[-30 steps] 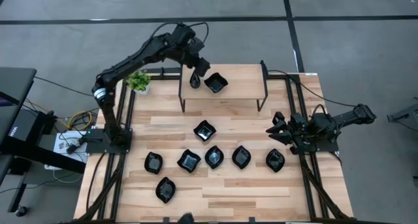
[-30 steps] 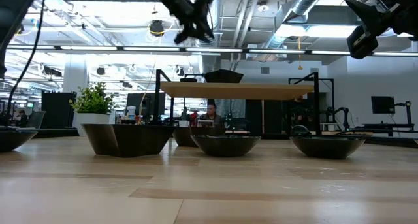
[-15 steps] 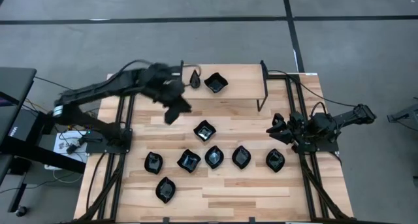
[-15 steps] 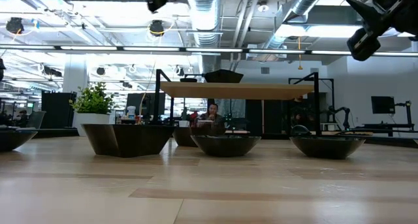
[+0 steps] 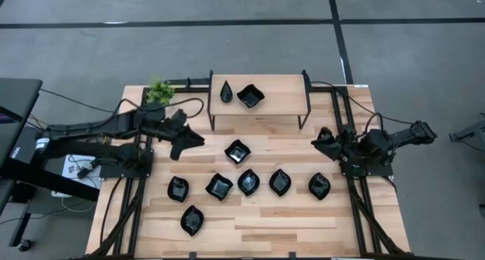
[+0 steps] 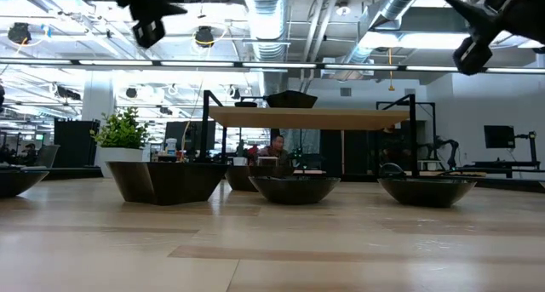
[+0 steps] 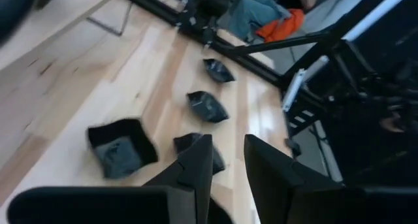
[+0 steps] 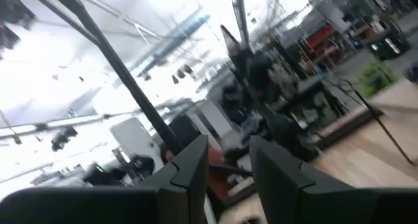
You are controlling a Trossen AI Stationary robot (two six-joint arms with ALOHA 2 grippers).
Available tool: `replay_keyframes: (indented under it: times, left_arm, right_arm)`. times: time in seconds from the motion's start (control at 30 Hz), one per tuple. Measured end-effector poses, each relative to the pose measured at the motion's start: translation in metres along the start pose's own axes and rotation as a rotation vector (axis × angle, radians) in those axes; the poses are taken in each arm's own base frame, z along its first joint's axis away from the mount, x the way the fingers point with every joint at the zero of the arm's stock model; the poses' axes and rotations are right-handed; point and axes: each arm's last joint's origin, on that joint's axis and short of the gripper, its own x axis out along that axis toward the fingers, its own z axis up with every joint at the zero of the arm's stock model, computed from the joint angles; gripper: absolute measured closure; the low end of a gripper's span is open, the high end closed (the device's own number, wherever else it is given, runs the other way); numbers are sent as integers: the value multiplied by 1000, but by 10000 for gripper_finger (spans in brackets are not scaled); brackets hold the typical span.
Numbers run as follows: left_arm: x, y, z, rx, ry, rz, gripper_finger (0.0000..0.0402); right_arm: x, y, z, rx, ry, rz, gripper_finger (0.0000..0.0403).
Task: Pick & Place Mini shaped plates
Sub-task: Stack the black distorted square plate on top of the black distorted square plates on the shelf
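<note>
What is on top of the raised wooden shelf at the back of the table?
On the raised wooden shelf lie two black mini plates: a narrow teardrop plate and a wavy-edged square plate. The low view shows both above the shelf's edge.

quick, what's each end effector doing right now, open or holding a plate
Left end effector: open, holding nothing, above the table's left side.
Right end effector: open, holding nothing, waiting at the right edge.

Black plates point(image 5: 237, 151) on wooden table point(image 5: 273, 222)

Left pincer point(image 7: 225, 160) fingers slightly parted and empty, four mini shaped plates point(image 7: 121, 148) on wooden table point(image 7: 78, 87) beyond
</note>
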Motion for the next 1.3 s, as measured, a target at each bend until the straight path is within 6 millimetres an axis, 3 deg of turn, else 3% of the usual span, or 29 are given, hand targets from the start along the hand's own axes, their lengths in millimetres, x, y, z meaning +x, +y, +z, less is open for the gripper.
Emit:
replay_keyframes:
  times: [0.13,0.27,0.47,0.67,0.83,1.07,1.3]
  left_arm:
    - [-4,9,-21,-3,-7,41,311]
    - [-6,14,-34,-22,-9,48,311]
    - [-11,20,-40,-63,-92,37,311]
    - [-23,19,-37,-25,-176,28,311]
    - [-29,17,-36,15,-206,22,311]
    - [-35,14,-36,29,-219,-13,311]
    - [-38,12,-37,65,-218,-59,311]
  right_arm:
    - [4,8,11,-21,-35,11,294]
    - [20,24,27,-97,-15,-9,294]
    - [69,47,37,-199,191,-121,294]
    - [127,59,33,-319,473,-289,294]
    - [172,52,35,-363,594,-437,294]
    - [224,21,37,-331,717,-560,294]
    - [256,-17,21,-207,851,-644,294]
